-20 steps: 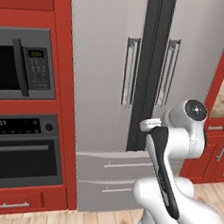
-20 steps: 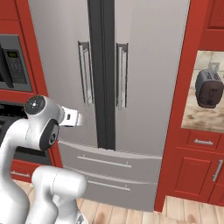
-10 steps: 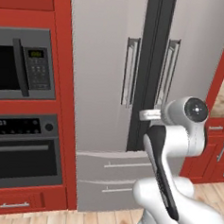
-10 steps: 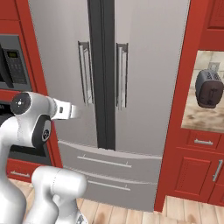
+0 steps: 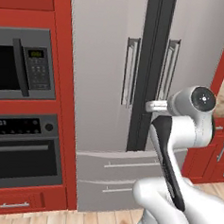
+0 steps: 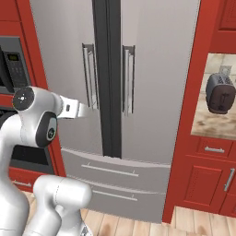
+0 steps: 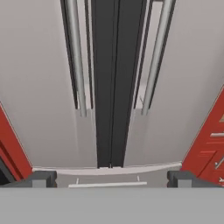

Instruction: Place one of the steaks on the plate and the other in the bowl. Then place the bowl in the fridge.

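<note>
The fridge [image 5: 103, 61] stands straight ahead, tall and grey, with both doors shut and a dark seam between them. Two long vertical bar handles [image 7: 76, 57] flank that seam, and its lower drawers [image 6: 115, 170] are shut too. My gripper [image 7: 111, 179] is open with nothing between its fingertips [image 7: 43, 178], pointing at the door seam just above the top drawer and a short way off the doors. The white arm [image 5: 178, 137] rises in front of the fridge's right door. The steaks, the bowl and the plate are out of view.
A microwave [image 5: 22, 62] and a black-windowed wall oven [image 5: 21, 145] sit in red cabinets left of the fridge. To the right, a toaster [image 6: 220, 93] stands on a counter above red drawers [image 6: 212, 179]. Wooden floor [image 5: 97, 219] runs below.
The arm's upper joints have turned and the hand has risen slightly in front of the fridge. The doors stay shut and the gripper stays open.
</note>
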Controlling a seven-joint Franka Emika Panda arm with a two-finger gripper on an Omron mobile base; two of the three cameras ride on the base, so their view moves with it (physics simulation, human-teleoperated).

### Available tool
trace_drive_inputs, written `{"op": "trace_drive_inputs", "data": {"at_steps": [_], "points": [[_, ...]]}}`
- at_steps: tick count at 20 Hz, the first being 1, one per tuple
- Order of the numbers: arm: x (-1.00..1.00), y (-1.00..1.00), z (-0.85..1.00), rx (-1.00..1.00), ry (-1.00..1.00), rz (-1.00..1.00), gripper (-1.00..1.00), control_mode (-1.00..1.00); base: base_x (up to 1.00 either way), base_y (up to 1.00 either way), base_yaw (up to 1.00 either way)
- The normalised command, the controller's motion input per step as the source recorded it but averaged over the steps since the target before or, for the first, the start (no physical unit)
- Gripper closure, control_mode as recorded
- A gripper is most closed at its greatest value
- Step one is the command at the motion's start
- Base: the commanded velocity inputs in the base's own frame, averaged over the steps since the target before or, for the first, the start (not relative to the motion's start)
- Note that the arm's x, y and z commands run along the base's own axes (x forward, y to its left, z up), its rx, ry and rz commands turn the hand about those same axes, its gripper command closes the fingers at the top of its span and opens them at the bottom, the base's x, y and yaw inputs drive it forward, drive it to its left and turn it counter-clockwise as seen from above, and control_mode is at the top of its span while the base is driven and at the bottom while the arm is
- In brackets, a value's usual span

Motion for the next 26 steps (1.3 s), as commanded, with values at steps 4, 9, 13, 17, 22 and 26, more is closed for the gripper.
{"op": "trace_drive_inputs", "data": {"at_steps": [4, 9, 13, 17, 22, 26], "points": [[0.00, -0.64, 0.10, 0.00, 0.00, -0.09, -1.00, -1.00, 0.00, 0.00, 0.00], [0.00, -0.60, 0.02, 0.00, 0.00, -0.02, -1.00, -1.00, 0.00, 0.00, 0.00], [0.01, -0.54, 0.06, 0.01, 0.00, 0.00, -1.00, -1.00, 0.00, 0.00, 0.00], [0.11, -0.30, 0.18, 0.04, 0.00, 0.00, -1.00, -1.00, 0.00, 0.00, 0.00], [0.29, -0.11, 0.20, 0.08, 0.00, 0.00, -1.00, -1.00, 0.00, 0.00, 0.00], [0.38, 0.00, 0.18, 0.08, 0.00, 0.00, -1.00, -1.00, 0.00, 0.00, 0.00]]}}
